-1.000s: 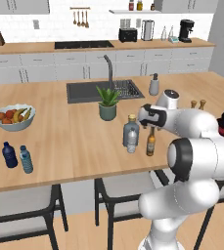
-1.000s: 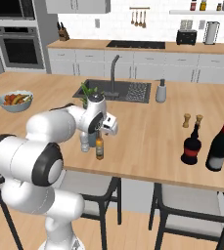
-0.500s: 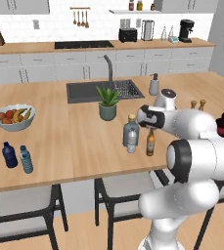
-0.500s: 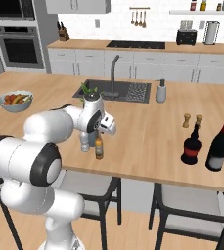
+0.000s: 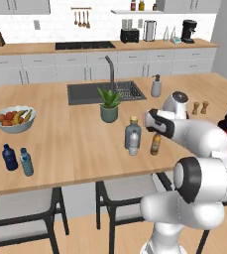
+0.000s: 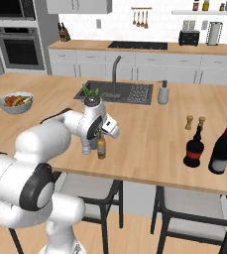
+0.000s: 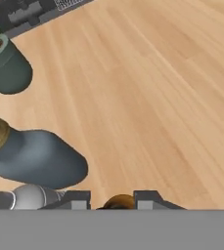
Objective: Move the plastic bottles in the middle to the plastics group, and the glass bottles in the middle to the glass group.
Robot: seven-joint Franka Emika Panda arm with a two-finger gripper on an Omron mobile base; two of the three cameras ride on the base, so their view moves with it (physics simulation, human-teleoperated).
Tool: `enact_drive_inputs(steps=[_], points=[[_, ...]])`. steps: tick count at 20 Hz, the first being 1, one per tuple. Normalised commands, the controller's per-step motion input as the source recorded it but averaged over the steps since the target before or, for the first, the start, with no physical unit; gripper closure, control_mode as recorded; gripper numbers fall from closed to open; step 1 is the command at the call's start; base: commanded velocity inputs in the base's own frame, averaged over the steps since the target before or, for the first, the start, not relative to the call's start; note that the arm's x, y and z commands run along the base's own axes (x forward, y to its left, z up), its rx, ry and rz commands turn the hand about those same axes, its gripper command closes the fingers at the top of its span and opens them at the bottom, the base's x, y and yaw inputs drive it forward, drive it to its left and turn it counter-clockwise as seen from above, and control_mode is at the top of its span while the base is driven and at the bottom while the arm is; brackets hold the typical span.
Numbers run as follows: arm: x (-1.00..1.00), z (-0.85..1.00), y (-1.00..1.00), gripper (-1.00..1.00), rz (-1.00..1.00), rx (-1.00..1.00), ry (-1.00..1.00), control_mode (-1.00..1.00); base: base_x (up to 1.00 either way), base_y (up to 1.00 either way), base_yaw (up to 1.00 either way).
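Fingers (image 7: pixel 112 199) now astride amber bottle (image 5: pixel 155 144) top

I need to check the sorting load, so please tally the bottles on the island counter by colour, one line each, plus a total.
Blue, small: 2, dark blue bottle and pale blue bottle
Grey-blue: 1, tan-stoppered bottle
Clear: 1, small pale-capped bottle
Amber: 1, amber bottle, under the hand
Dark wine-type: 2, red-label bottle and reddish bottle
Total: 7
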Motion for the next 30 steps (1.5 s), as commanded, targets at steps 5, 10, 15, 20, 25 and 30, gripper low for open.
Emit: enact_drive_inputs(steps=[5,10,15,20,25,30], points=[[-0.09,0.5,-0.39,1.0,-0.12,0.07,-0.13,-1.0,0.0,0.0,0.0],[-0.22,0.45,-0.59,1.0,-0.12,0.01,-0.13,-1.0,0.0,0.0,0.0],[-0.07,0.27,-0.67,1.0,-0.2,0.0,-0.04,-1.0,0.0,0.0,0.0],[-0.04,0.13,-0.73,1.0,-0.19,0.0,-0.02,-1.0,0.0,0.0,0.0],[-0.3,0.0,-0.84,1.0,-0.09,0.0,0.0,-1.0,0.0,0.0,0.0],[-0.37,-0.06,-0.65,1.0,-0.01,-0.02,0.0,-1.0,0.0,0.0,0.0]])
